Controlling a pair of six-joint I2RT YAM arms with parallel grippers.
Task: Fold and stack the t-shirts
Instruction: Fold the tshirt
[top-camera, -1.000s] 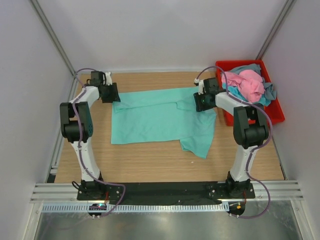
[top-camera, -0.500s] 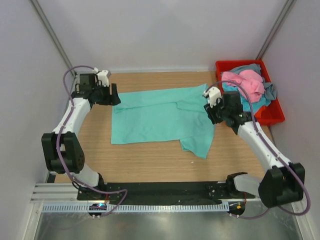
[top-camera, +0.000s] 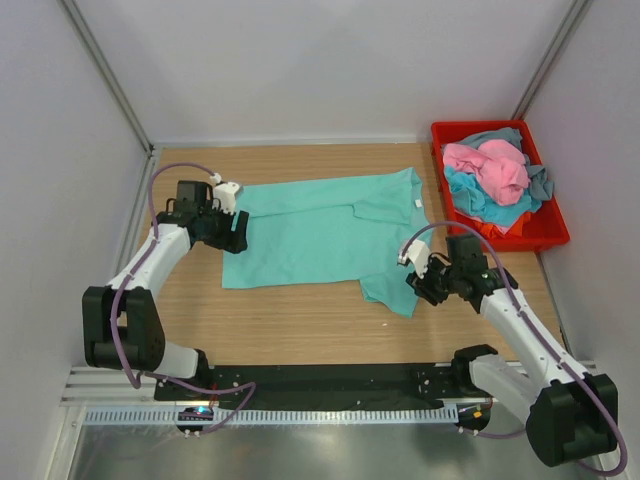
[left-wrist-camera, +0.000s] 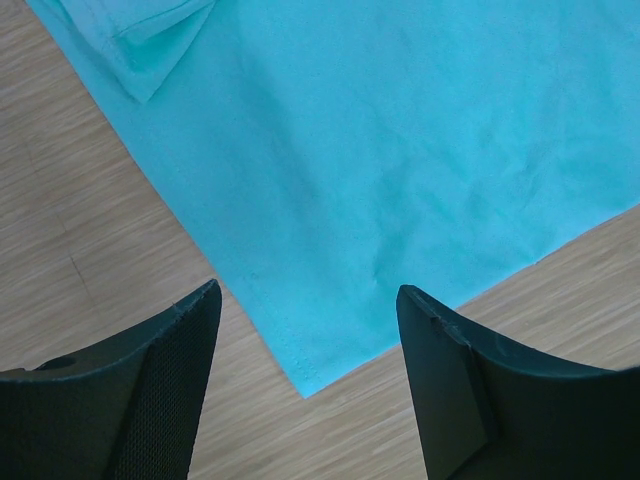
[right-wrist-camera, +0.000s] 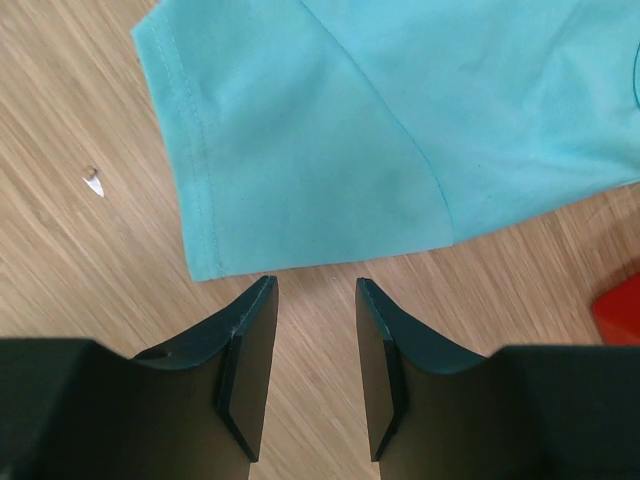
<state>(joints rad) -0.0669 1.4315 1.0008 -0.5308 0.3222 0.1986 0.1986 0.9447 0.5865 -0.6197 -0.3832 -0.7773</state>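
1. The teal-green t-shirt (top-camera: 320, 235) lies spread flat on the middle of the wooden counter (top-camera: 300, 330), one sleeve (top-camera: 395, 290) reaching toward the near right.
2. The left jaws stand wide apart and hold nothing. In the left wrist view a bottom corner of the shirt (left-wrist-camera: 300, 385) lies on the counter below the gap between them.
3. The right jaws are parted by a narrow gap and grip nothing; only bare wood shows between the tips.
4. The sleeve's hem (right-wrist-camera: 200, 240) lies just ahead of the right jaws and does not reach into the gap.
5. A small white scrap (right-wrist-camera: 93, 182) lies on the counter near that sleeve.
6. The pink (top-camera: 492, 165), turquoise-blue (top-camera: 470, 195) and grey-blue (top-camera: 540, 182) t-shirts sit heaped in the red bin (top-camera: 545, 235) at the far right, well apart from both jaws.
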